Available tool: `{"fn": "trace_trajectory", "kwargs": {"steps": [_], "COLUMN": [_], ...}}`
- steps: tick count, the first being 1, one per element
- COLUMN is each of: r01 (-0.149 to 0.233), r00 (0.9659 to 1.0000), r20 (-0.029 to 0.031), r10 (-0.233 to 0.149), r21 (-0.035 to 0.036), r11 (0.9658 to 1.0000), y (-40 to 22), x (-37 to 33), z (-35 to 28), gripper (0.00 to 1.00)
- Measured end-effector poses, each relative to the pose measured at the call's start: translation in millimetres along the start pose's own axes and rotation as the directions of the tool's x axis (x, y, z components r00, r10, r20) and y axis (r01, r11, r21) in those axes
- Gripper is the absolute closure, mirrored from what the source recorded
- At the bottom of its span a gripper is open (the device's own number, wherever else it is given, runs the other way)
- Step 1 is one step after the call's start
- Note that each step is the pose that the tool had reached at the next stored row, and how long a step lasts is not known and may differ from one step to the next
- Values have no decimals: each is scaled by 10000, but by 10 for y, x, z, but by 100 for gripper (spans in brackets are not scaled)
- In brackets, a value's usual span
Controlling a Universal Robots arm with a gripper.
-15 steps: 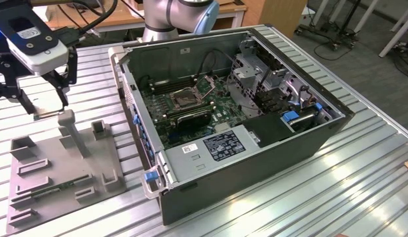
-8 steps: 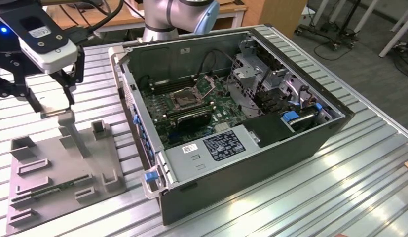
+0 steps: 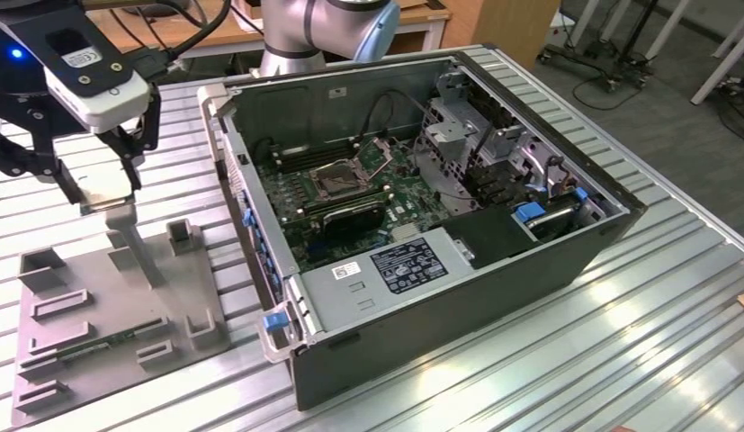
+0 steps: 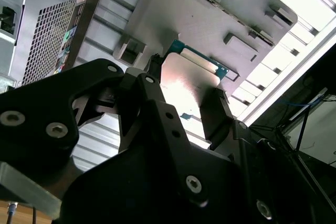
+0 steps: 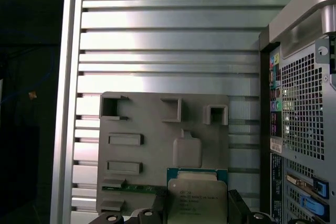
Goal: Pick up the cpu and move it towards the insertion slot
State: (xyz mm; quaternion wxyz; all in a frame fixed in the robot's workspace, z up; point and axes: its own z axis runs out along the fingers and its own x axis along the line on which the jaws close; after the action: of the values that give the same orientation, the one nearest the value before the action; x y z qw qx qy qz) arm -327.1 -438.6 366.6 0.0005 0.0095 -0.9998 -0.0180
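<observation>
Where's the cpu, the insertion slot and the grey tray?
cpu (image 5: 197, 199): first wrist view, middle of its metal top.
insertion slot (image 3: 339, 179): exterior view, its dark centre.
grey tray (image 5: 149, 127): first wrist view, a bare flat patch.

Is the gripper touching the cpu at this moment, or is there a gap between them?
Touching. In the second wrist view the gripper clamps the cpu by opposite edges, no gap.

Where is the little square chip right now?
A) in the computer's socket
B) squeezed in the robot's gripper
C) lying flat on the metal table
B: the gripper is shut on the cpu, holding it over the grey tray.
</observation>
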Motion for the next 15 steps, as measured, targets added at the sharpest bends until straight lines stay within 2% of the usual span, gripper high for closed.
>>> {"fn": "trace_trajectory", "kwargs": {"steps": [7,15], "r01": [0,0], "r00": [10000,10000], "r20": [0,0], "r10": [0,0], "r21": [0,0], "r11": [10000,10000], "y": [0,-3], "x": [-28,-152], "z": [0,0], "gripper": [46,46]}}
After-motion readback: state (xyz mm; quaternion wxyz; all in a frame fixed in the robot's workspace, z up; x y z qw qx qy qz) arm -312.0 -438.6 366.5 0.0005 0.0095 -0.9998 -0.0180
